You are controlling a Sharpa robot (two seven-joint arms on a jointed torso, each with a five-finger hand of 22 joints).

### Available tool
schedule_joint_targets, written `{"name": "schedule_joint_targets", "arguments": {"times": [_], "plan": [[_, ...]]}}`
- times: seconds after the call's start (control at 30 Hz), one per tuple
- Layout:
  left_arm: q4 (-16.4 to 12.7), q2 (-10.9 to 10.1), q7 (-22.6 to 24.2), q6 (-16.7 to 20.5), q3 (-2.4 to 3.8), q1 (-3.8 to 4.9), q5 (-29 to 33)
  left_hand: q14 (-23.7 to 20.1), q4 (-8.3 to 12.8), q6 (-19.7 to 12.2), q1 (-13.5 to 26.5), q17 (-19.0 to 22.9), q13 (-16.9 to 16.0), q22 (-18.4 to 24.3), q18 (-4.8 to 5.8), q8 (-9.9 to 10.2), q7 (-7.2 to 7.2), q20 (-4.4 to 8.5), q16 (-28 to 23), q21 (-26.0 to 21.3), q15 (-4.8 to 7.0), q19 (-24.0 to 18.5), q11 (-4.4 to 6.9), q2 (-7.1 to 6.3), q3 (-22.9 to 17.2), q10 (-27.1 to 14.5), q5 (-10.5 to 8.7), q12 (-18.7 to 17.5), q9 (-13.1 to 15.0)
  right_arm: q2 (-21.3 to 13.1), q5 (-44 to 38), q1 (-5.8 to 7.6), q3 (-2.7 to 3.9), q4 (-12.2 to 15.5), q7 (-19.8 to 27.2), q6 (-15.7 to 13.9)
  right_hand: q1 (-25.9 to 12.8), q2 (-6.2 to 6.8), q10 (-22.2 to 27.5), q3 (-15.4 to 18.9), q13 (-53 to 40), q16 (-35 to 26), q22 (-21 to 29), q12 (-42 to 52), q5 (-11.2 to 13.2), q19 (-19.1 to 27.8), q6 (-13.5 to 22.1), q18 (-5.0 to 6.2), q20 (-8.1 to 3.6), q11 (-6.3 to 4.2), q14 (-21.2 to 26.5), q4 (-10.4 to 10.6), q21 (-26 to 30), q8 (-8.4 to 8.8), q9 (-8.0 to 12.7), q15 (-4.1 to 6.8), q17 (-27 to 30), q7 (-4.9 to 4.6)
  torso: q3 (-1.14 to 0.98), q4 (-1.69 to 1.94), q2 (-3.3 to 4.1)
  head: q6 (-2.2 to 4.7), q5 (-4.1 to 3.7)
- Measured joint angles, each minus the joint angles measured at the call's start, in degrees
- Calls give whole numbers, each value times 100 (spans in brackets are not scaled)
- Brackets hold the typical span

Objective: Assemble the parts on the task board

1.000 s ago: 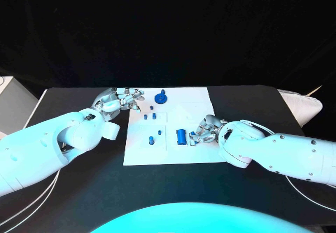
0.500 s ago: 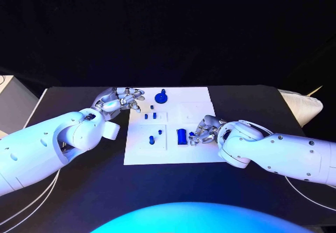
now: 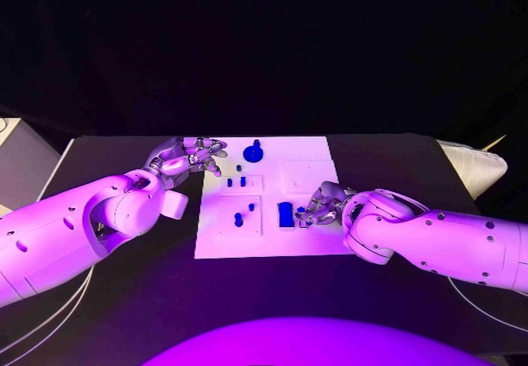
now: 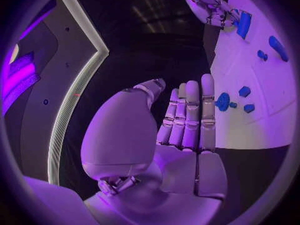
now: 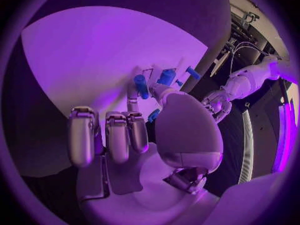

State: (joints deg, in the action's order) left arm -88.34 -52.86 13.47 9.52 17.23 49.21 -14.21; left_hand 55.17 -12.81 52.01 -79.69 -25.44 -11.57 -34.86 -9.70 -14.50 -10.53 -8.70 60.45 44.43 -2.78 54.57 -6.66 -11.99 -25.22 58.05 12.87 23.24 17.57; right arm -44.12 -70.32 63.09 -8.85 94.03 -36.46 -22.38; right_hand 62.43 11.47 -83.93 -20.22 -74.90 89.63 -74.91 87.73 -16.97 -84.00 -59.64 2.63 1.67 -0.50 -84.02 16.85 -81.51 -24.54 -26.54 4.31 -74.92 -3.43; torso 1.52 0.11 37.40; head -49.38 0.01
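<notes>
Right hand [image 3: 323, 207] fingers pinch a small blue part [image 3: 301, 213] beside the blue cylinder [image 3: 285, 214]; left hand [image 3: 187, 158] fingers straight, together, holding nothing.

Robot hand [image 4: 187, 135] beside task board [image 4: 250, 110]

Beside the task board [image 3: 313, 164], contact between the right hand [image 3: 321, 206] and a small blue part [image 5: 154, 115] is obscured by its fingers.
</notes>
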Motion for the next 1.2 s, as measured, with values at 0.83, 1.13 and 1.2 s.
{"name": "schedule_joint_targets", "arguments": {"times": [0.83, 1.13, 1.2], "plan": [[4, -5, -13, -2, 0, 0, -2, 0, 0, 0, -23, -4, -4, 0, -1, 0, 0, -21, 0, 0, 0, 21, 0, 23, -1, 0, 0, 0, -5, -137, -73, -12, -5, 199, -17, -5, -296, -130, -15, 133, -4, 0, -4, 0, 45, 0, -19, 0, 0, -15, 0, 7, -23, -28, 15, 0, 0, 19, 0, 8, 7, -2, -2], [5, -7, -15, -3, 0, 0, -3, 0, 1, 0, -23, -3, -3, 4, -1, 0, 0, -21, 0, 0, 0, 21, 0, 23, -1, 1, 0, 0, -4, -187, -119, -13, -4, 240, -29, -4, -347, -181, -22, 133, -3, 0, -3, 37, 45, 0, -19, 0, 0, -21, 0, 7, -140, -50, 15, 0, 0, 19, 3, 7, 5, 5, -2], [6, -8, -15, -3, 0, 0, -3, 0, 1, 0, -23, -3, -3, 4, -1, 0, 0, -21, 0, 0, 0, 21, 0, 23, -1, 1, 0, 0, -4, -194, -125, -13, -4, 246, -30, -4, -347, -181, -22, 133, -3, 0, -3, 37, 45, 0, -19, 0, 0, -22, 0, 7, -140, -50, 15, 0, 0, 19, 3, 7, 6, 5, -4]]}}
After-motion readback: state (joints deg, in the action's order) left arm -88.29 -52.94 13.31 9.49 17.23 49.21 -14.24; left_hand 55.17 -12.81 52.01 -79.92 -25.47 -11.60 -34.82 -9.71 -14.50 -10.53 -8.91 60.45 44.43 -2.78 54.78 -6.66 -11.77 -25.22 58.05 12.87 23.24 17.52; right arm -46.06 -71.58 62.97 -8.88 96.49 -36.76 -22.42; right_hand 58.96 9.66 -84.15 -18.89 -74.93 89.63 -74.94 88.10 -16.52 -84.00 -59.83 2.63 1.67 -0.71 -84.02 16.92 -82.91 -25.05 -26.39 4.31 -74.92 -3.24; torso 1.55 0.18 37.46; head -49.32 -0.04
